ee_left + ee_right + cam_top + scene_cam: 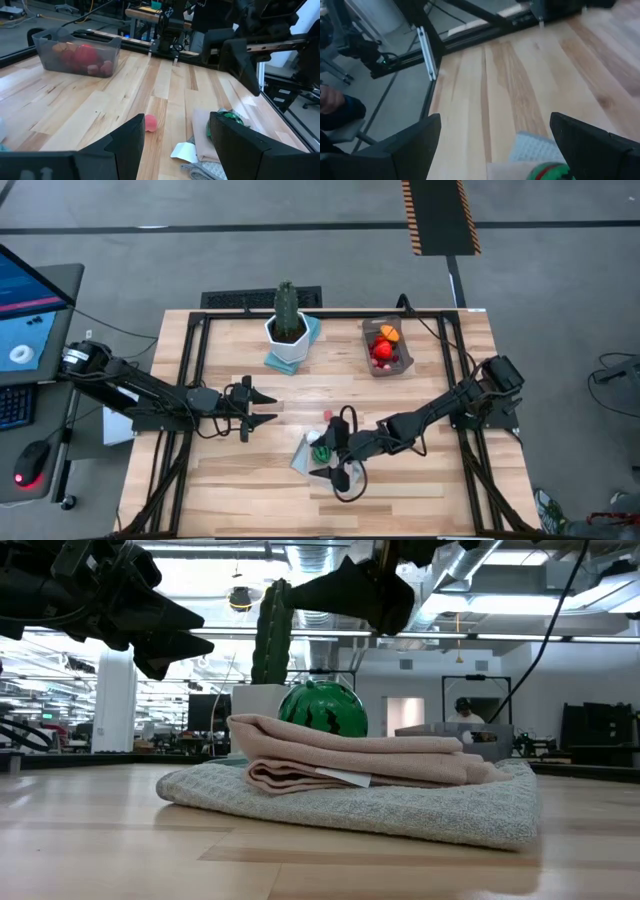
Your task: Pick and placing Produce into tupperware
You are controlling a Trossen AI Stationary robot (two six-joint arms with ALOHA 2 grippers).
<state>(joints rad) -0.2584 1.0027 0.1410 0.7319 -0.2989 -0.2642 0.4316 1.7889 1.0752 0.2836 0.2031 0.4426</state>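
Note:
The green-striped round produce piece (pixel 322 708) rests on a folded pinkish cloth (pixel 360 762), which lies on a grey-green cloth (pixel 420 805) near the table's middle front. My right gripper (pixel 333 457) hangs open just above and beside it; in its wrist view the ball (pixel 549 172) shows low between the fingers. A small pink berry (pixel 150 122) lies on the wood. The tupperware (pixel 387 348) at the far right holds red and orange pieces. My left gripper (pixel 262 406) waits open, left of centre.
A tall green cactus (pixel 287 308) in a white pot (pixel 288 335) stands at the far edge, left of the tub. Black frame rails (pixel 190 380) run along the table's sides. Bare wood lies between the cloths and the tub.

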